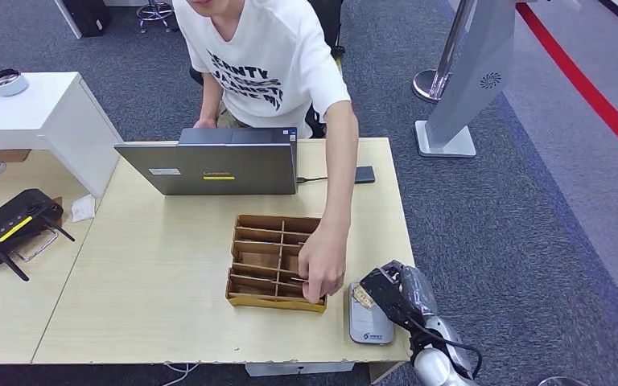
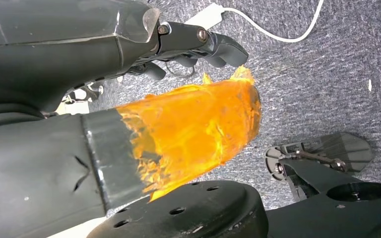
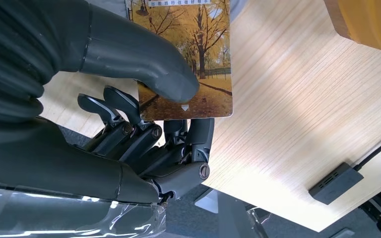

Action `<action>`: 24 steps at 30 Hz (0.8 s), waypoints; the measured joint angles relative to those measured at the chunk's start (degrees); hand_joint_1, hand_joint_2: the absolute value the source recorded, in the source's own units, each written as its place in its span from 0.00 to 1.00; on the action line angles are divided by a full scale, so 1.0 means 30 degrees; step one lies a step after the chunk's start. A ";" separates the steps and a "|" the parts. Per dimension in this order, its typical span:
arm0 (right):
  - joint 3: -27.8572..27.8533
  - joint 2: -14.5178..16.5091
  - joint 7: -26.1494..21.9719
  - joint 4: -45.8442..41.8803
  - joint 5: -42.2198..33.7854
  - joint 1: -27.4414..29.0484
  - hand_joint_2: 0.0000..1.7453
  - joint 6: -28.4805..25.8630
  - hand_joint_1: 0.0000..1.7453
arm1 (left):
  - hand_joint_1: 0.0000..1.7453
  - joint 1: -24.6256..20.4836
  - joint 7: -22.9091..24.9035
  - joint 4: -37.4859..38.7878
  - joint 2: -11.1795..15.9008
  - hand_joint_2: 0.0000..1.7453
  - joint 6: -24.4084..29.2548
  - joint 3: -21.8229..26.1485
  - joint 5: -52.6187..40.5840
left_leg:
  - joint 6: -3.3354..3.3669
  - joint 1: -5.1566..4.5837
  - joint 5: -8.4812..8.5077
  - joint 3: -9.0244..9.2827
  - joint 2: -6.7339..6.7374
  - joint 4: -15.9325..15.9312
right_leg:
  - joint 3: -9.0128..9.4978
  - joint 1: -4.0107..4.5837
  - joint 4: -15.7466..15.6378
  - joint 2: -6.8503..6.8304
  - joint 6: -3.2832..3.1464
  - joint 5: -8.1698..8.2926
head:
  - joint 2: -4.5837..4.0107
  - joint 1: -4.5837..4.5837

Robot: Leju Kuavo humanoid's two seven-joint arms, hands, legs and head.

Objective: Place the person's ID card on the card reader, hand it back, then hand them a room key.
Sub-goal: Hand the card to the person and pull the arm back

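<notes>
1. The wooden table (image 1: 169, 273) carries everything within reach of both parties: a laptop (image 1: 217, 167) at the person's side, the robot at the near edge.
2. The compartment tray (image 1: 265, 261) sits mid-table; the person's hand (image 1: 323, 265) reaches into its near corner, likely among the room keys.
3. The card reader (image 1: 368, 320) lies just beside the tray, directly under the right hand (image 1: 385, 291), so the card needs only lowering.
4. The left hand (image 2: 198, 44) hangs over the floor, fingers extended, holding nothing.
5. The ID card (image 3: 188, 54) is pinched between thumb and fingers: glossy, printed with autumn trees and a path.
</notes>
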 joint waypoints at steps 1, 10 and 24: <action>0.0000 0.0000 0.0000 0.0009 0.0000 -0.0003 1.00 0.0000 1.00 | 0.00 0.0000 0.0000 0.0000 0.0005 0.00 0.0000 0.0000 0.0000 | 0.0000 0.0000 0.0000 0.0003 0.0000 0.0000 | 0.0003 0.0000 0.0000 0.0000 0.0000 0.0000 | 0.0000 0.0000; 0.0000 0.0000 0.0003 0.0049 0.0036 -0.0034 1.00 0.0005 1.00 | 0.00 0.0000 0.0000 0.0000 0.0033 0.00 -0.0005 0.0015 0.0024 | 0.0000 0.0000 0.0000 0.0021 0.0000 0.0000 | 0.0025 0.0000 0.0000 0.0000 0.0000 0.0000 | 0.0000 0.0000; 0.0000 0.0000 0.0003 0.0058 0.0138 -0.0062 1.00 0.0000 1.00 | 0.00 0.0000 0.0000 0.0000 0.0033 0.00 -0.0006 0.0131 0.0024 | 0.0000 0.0001 0.0000 0.0026 0.0000 0.0000 | 0.0029 0.0000 0.0000 0.0000 0.0000 0.0000 | 0.0000 0.0000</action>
